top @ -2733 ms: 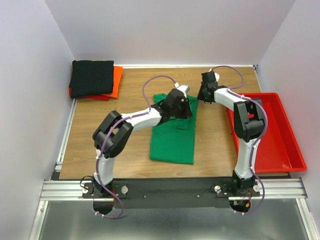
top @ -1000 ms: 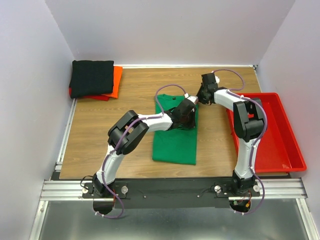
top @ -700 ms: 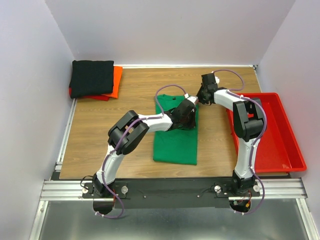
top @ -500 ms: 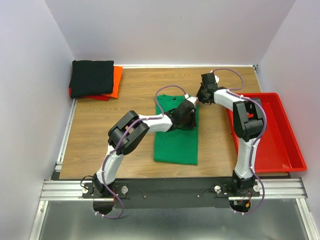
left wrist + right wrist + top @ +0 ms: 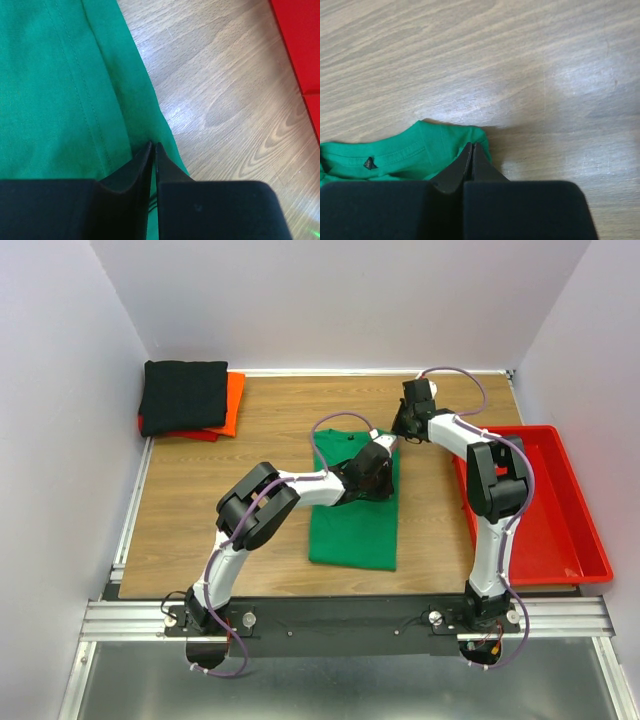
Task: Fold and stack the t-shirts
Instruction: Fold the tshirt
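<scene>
The green t-shirt [image 5: 352,530] lies folded into a long strip mid-table. My left gripper [image 5: 376,465] is shut on its right edge, about a third of the way down; in the left wrist view the tips [image 5: 153,145] pinch the hem of the green cloth [image 5: 60,90]. My right gripper [image 5: 401,427] is shut on the shirt's far right corner beside the collar; the tips [image 5: 471,146] sit on the green corner [image 5: 420,150]. The black t-shirt [image 5: 183,395] lies folded on the orange-red t-shirt [image 5: 232,400] at the back left.
A rigid red tray [image 5: 560,530] stands along the table's right side, and its edge shows in the left wrist view [image 5: 300,45]. Bare wood [image 5: 220,500] lies between the green shirt and the stack. Walls close in the left, back and right.
My left gripper has moved down and slightly toward the front at the shirt's right side and closed there. The green shirt has shifted slightly right. My right gripper has moved slightly farther back.
</scene>
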You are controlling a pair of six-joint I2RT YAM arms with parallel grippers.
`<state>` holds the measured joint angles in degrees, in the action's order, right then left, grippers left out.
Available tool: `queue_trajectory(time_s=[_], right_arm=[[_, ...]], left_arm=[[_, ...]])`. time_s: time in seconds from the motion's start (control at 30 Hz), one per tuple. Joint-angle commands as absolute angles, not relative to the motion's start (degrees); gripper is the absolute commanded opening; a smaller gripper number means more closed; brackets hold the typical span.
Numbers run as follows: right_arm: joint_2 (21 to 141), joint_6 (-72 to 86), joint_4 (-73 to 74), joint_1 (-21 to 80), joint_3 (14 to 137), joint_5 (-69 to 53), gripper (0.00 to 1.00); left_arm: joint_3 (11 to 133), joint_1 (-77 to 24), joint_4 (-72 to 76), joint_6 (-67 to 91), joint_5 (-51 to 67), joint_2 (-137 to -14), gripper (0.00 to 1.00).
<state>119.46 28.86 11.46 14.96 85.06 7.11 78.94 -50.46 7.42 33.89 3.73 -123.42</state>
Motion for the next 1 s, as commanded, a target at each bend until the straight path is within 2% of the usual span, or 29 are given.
queue_trajectory(time_s=[0.0,0.53,0.63,0.67,0.73,0.83,0.97], right_arm=[[119.7,26.7,10.5,15.2,87.3,9.8,0.00],[121.5,23.2,10.5,15.2,88.9,11.6,0.05],[121.3,22.9,10.5,15.2,88.9,10.7,0.14],[121.0,22.9,10.5,15.2,88.8,10.6,0.24],[119.9,22.6,10.5,15.2,88.4,10.7,0.36],[116.7,22.8,11.1,15.1,87.0,10.7,0.53],[111.1,24.0,12.8,15.1,83.8,10.4,0.55]], left_arm=[[75.8,-51.9,-2.0,33.3,5.4,-126.7,0.14],[75.5,-52.1,-1.3,33.6,6.2,-127.1,0.13],[75.9,-52.1,-1.1,33.6,6.4,-126.9,0.13],[76.4,-52.1,-1.1,33.4,6.4,-126.7,0.13],[77.0,-52.0,-1.1,33.1,6.2,-126.1,0.15],[78.6,-51.5,-0.7,32.1,5.4,-123.2,0.27],[79.5,-49.5,-0.3,31.8,5.4,-118.1,0.37]])
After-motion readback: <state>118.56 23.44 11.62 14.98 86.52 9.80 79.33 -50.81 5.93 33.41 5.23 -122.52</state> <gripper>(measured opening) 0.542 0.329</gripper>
